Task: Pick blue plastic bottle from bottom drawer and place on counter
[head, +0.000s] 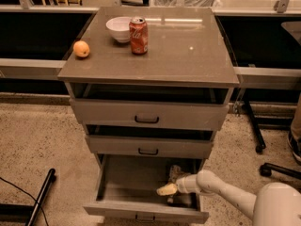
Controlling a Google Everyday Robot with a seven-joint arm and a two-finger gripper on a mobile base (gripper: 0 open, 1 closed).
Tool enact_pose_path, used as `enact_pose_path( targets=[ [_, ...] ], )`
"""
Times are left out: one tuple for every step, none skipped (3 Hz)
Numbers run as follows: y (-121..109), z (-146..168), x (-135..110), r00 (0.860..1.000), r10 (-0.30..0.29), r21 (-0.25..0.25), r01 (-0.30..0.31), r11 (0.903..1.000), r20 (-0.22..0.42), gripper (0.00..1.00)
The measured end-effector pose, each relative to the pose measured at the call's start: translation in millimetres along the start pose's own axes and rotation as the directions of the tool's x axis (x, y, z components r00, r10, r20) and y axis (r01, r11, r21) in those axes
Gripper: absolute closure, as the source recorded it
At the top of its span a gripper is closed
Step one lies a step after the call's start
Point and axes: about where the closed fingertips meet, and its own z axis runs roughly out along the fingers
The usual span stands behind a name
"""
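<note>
The bottom drawer (141, 211) is pulled out and open. My gripper (166, 189) reaches into it from the right, low over the drawer's right half, on the white arm (221, 192). A pale crinkled shape at the drawer's right back, just behind the gripper, looks like the blue plastic bottle (175, 173); it is partly hidden by the gripper. Whether the gripper touches it does not show. The counter (188, 46) is the grey-brown top of the cabinet.
On the counter stand a red soda can (138, 35), a white bowl (118, 28) and an orange (81, 48) at the left. The two upper drawers (146, 119) are slightly open. A black bar (40, 197) lies on the floor at the left, chair legs (263, 159) at the right.
</note>
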Motion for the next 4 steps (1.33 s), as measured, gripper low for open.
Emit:
enact_pose_path(
  targets=[
    [-9,10,7,1.000,-0.024,0.031,0.023,0.9993,0.009,0.00],
    [-24,16,9,0.997,-0.073,0.121,0.069,0.9902,0.031,0.00],
    [-25,28,8,0.997,-0.073,0.109,0.069,0.9916,0.032,0.00],
    [-26,39,11,0.998,-0.062,0.088,0.060,0.9943,0.022,0.00]
  ],
)
